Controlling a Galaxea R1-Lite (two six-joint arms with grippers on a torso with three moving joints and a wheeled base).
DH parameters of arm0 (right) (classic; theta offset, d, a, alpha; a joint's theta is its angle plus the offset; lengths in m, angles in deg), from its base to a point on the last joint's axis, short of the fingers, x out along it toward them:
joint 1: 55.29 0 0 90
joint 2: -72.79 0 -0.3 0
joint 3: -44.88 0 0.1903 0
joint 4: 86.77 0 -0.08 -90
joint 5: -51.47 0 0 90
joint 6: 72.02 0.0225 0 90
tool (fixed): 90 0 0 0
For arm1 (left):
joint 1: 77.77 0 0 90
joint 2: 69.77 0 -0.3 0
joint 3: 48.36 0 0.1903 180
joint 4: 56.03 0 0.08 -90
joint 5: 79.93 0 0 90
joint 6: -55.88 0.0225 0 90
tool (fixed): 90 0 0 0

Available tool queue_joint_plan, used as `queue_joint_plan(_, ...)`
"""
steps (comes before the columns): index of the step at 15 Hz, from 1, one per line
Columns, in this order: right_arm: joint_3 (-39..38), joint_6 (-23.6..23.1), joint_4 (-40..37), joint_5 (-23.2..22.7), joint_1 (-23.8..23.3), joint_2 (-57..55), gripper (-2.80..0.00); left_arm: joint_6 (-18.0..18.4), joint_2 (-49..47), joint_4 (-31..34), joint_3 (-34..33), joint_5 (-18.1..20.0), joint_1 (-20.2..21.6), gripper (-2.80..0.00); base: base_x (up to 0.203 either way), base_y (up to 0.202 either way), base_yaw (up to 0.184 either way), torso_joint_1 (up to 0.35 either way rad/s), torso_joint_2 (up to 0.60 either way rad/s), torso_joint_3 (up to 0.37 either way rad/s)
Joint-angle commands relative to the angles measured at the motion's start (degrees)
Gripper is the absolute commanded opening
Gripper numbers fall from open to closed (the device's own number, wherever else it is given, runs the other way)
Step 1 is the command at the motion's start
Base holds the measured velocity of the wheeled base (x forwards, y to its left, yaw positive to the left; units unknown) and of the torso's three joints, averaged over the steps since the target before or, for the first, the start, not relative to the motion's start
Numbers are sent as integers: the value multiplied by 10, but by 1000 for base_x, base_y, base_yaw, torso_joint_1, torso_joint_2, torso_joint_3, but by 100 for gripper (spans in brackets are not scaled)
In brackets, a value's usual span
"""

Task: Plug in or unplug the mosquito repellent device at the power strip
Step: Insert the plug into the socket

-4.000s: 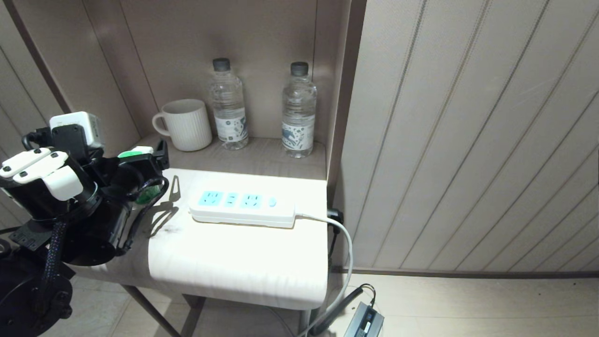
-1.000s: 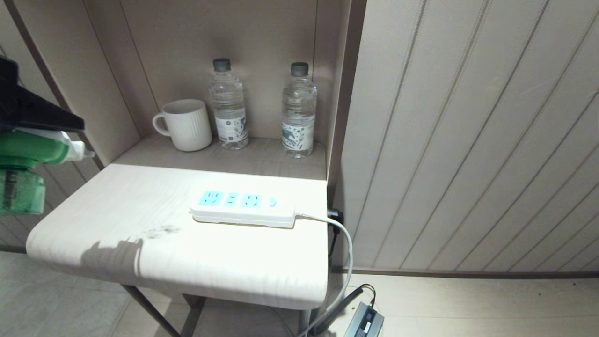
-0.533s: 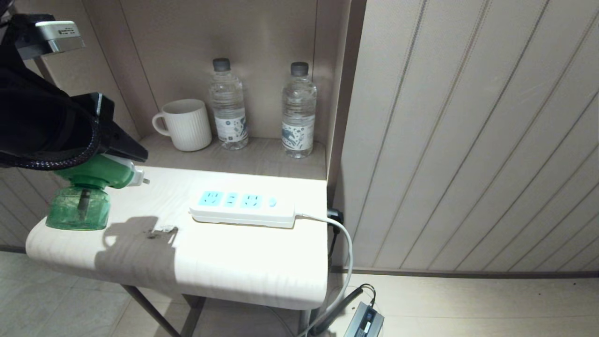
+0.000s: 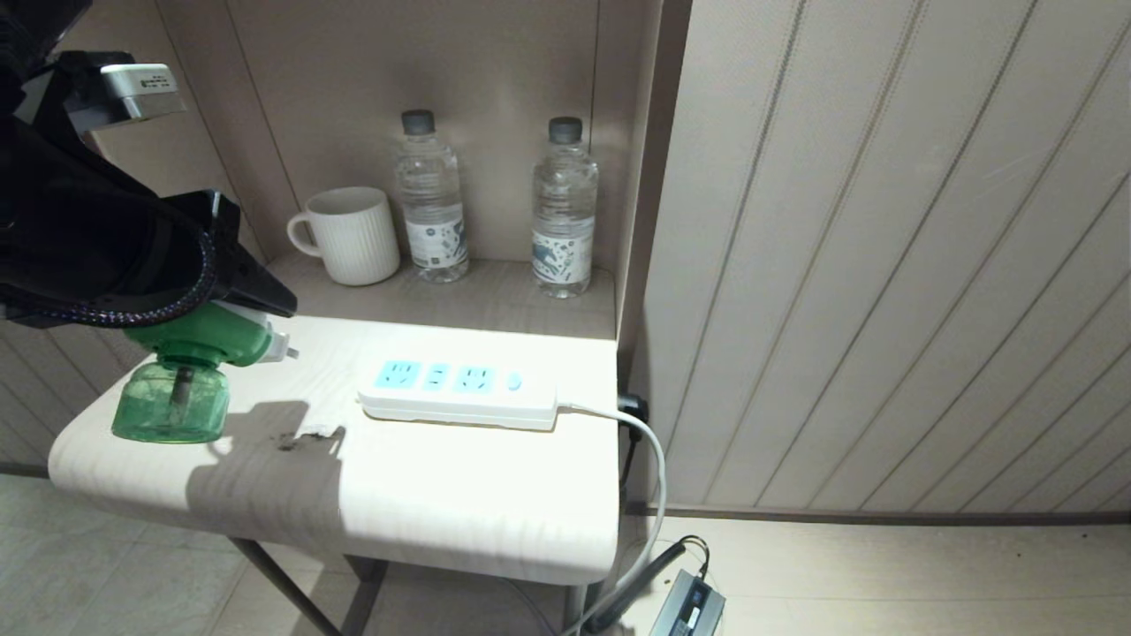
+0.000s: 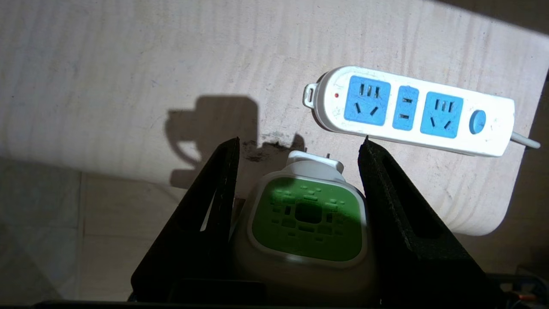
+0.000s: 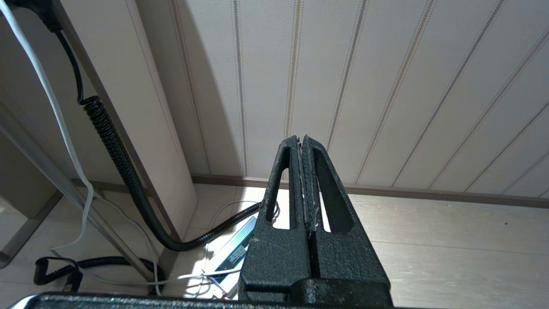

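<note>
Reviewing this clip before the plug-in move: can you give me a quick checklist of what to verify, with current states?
1. Device held in the left gripper: ok, a finger sits on each side of its head.
2. Prongs exposed and pointing toward the strip: ok, the tips show past the white head.
3. Sockets free: ok, nothing is plugged into them.
4. Prongs lined up over a socket: not ok, the device hangs beside the strip, off its end.
5. Strip powered: cannot tell.
6. Right gripper out of the way: ok, shut and pointing at the wall, well above the floor.
</note>
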Motion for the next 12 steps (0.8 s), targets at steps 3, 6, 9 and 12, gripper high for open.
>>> queue_joint_plan(3, 0, 2, -1, 0, -1, 0, -280, -10, -1, 6, -2, 0, 1, -280, 0, 0, 0, 0, 0, 0)
queue_joint_plan(6, 0, 2, -1, 0, -1, 0, -280, -10, 4, 8, -1, 2, 0, -280, 0, 0, 0, 0, 0, 0)
queue_joint_plan(9, 0, 1, 0, 0, -1, 0, -280, -10, 10, 19, -1, 13, 0, -280, 0, 0, 0, 9, -23, -14)
queue_joint_plan(12, 0, 2, 0, 0, -1, 0, -280, -12, 7, 37, 0, 40, 1, -280, 0, 0, 0, 124, -324, -202)
